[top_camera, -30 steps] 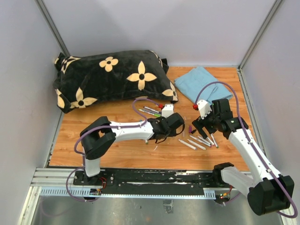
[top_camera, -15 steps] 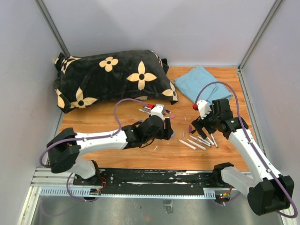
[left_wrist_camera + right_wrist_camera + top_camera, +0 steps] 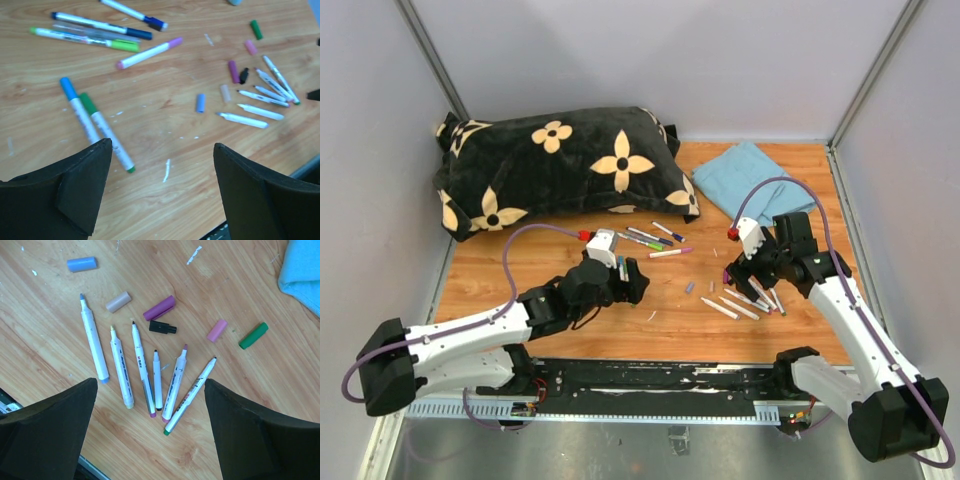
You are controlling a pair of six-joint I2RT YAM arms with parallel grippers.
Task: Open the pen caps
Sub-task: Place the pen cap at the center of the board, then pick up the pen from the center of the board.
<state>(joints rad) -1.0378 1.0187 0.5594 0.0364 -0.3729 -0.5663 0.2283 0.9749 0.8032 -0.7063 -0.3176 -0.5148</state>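
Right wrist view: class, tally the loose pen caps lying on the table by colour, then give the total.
Blue cap: 1
Tan cap: 1
Purple cap: 1
Black cap: 1
Pink cap: 1
Green cap: 1
Total: 6

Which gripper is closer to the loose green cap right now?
Right. The right gripper hovers open over the uncapped pens, with the green cap close beside them. The left gripper, also open, is across the table, near the light-blue-capped pen.
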